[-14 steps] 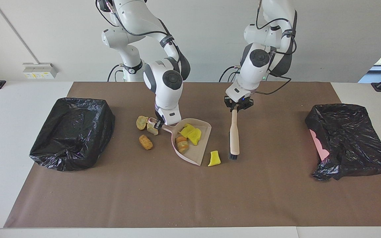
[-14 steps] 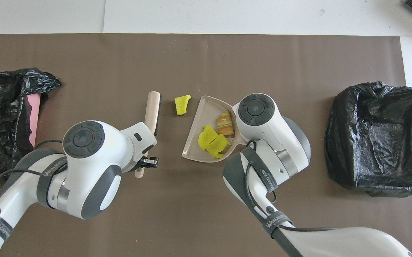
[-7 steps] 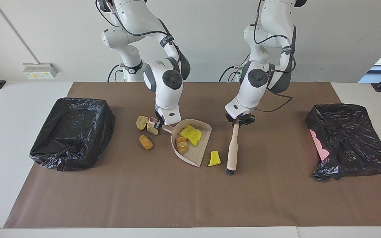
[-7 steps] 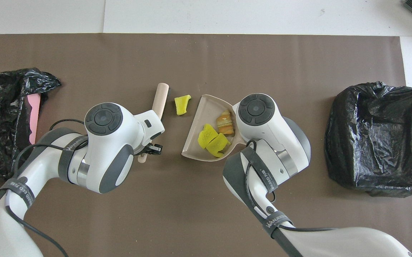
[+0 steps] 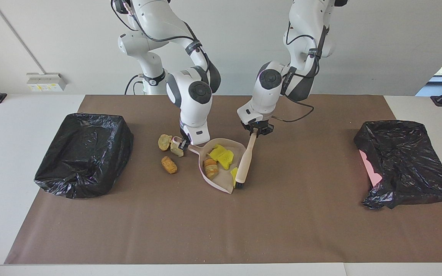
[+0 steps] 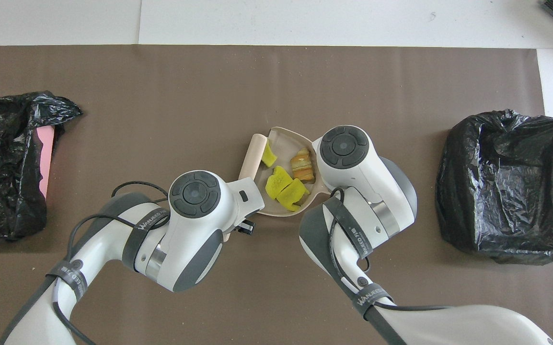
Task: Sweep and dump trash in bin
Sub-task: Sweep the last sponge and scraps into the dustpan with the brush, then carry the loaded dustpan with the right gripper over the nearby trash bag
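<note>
So the two black-lined bins [image 5: 85, 153] [image 5: 405, 161] hold no trash yet, the dustpan [image 5: 221, 180], its handle clenched in the right hand [image 5: 183, 143], carries four pieces [image 5: 221, 155], the left hand [image 5: 256, 130] grasping the brush [image 5: 246, 163] at its lip, and three brown chunks [image 5: 169, 165] remain on the mat.

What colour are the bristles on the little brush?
Black. The brush has a pale beige handle with dark bristles at its tip, clearest in the facing view.
</note>
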Motion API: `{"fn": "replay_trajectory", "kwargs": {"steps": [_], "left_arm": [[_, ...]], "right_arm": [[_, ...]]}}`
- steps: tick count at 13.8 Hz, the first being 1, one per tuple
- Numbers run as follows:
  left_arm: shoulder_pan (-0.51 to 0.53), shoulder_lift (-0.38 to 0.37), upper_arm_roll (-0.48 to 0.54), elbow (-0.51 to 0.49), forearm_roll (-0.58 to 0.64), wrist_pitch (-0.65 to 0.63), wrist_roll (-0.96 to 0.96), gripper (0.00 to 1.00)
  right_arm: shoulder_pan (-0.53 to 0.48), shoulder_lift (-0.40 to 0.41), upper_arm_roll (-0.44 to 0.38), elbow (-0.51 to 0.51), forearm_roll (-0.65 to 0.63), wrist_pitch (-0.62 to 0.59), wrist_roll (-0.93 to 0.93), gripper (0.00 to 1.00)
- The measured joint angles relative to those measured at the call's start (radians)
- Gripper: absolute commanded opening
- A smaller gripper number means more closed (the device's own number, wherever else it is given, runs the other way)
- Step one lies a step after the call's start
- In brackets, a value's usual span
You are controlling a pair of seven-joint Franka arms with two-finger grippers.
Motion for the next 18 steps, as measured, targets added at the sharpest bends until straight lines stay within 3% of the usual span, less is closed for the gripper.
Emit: {"fn": "replay_trajectory", "kwargs": {"steps": [7,13,18], "left_arm": [[-0.045,-0.018,0.013,0.001,-0.032,-0.022,-0.147,0.00],[0.004,-0.140,0.024,-0.013,-0.032,-0.263,-0.340,0.00],[-0.087,-0.291,-0.003,-0.239,-0.032,-0.209,-0.574,0.00]], "right_arm": [[0.000,0.000,0.000,0.000,0.000,0.000,0.000,0.00],[-0.043,-0.032,-0.003,0.028,0.000,-0.007,-0.004,0.00],[-0.239,-0.169,-0.006,0.051,0.005,-0.089,-0.117,0.00]]}}
